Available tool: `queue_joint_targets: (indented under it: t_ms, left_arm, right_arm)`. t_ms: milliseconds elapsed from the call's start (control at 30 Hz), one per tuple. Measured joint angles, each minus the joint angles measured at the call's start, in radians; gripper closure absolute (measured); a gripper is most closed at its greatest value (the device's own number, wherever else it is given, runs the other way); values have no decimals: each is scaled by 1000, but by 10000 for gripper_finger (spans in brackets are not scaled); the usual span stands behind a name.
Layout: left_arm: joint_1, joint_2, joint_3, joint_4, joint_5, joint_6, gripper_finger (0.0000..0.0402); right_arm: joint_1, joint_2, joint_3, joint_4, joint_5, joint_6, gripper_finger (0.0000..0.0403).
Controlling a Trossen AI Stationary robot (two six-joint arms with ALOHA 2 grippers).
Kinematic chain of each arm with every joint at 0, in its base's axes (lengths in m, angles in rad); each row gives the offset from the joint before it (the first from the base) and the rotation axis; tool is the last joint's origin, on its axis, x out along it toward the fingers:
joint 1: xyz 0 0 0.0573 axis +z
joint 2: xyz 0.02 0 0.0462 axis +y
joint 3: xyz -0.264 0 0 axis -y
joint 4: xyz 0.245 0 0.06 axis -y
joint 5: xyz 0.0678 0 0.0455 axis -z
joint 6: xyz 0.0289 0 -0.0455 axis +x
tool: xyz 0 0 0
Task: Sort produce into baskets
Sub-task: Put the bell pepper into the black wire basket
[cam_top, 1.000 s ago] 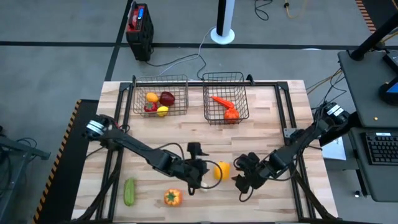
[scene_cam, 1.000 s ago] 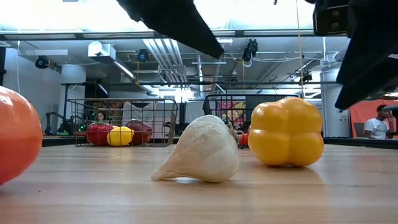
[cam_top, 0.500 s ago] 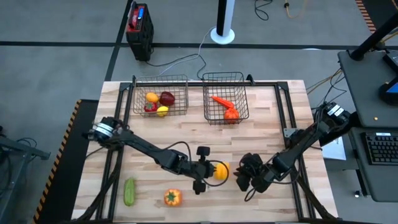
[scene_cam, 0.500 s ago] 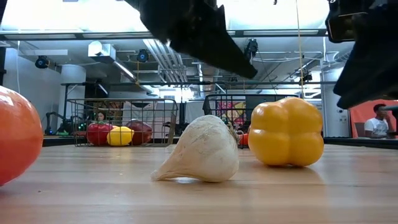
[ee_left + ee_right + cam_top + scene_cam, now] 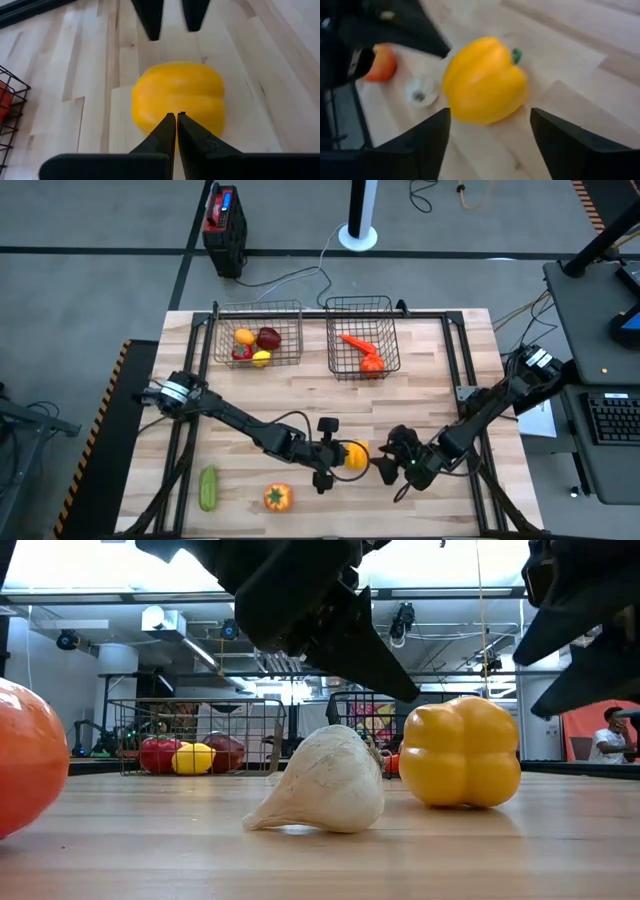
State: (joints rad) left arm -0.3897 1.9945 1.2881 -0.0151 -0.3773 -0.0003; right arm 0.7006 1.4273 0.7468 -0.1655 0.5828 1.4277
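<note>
A yellow pepper [image 5: 355, 455] lies on its side on the wooden table, and white garlic [image 5: 325, 780] rests just in front of it. My left gripper [image 5: 176, 116] is shut, tips at the pepper's left side [image 5: 338, 457], coming down at a slant. My right gripper [image 5: 490, 112] is open on the pepper's right [image 5: 383, 468], one finger on either side of it and short of it. The left basket [image 5: 258, 335] holds an apple, a tomato and a lemon. The right basket [image 5: 362, 335] holds a carrot and one red-orange piece. My left gripper's shut fingertips [image 5: 170, 125] stand at the yellow pepper's side [image 5: 160, 107] that faces the table's left, slanting down from the left. I cannot tell whether they touch it. The pepper lies on the table.
A green cucumber [image 5: 208, 488] and an orange pepper [image 5: 277, 498] lie near the front left. Both baskets stand along the far edge, with bare wood between them and the arms. A black frame rail [image 5: 455, 350] runs along the table's right part.
My left gripper has moved down and toward the table's right, up to the yellow pepper. My right gripper has rolled about its own line and otherwise stayed in place. The pepper and the garlic have not shifted.
</note>
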Motion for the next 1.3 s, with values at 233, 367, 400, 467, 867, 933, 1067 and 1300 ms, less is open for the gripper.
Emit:
queue_joint_targets:
  t_ms: [233, 367, 400, 467, 867, 933, 1067, 1300]
  left_arm:
    - [0, 0, -1, -2, -4, -1, 401]
    - [0, 0, -1, -7, -5, -3, 401]
    - [0, 0, -2, -9, -5, -7, 401]
    - [0, 0, -6, -7, -5, -9, 401]
    - [2, -1, -8, 12, -5, -9, 402]
    - [2, -1, -9, 14, -4, -9, 402]
    - [2, -2, -32, 30, 2, -9, 402]
    - [2, -2, -84, 72, 3, -35, 401]
  right_arm:
    - [0, 7, -88, 130, 72, 108, 83]
    - [0, 8, -153, 281, 74, 109, 69]
    - [0, 8, -168, 310, 73, 111, 66]
    - [0, 8, -194, 363, 73, 111, 62]
    - [-1, 99, -194, 423, 64, 171, 53]
    - [-1, 112, -194, 442, 64, 170, 53]
    - [-1, 129, -194, 483, 64, 151, 53]
    - [-10, 132, -193, 502, 74, 85, 53]
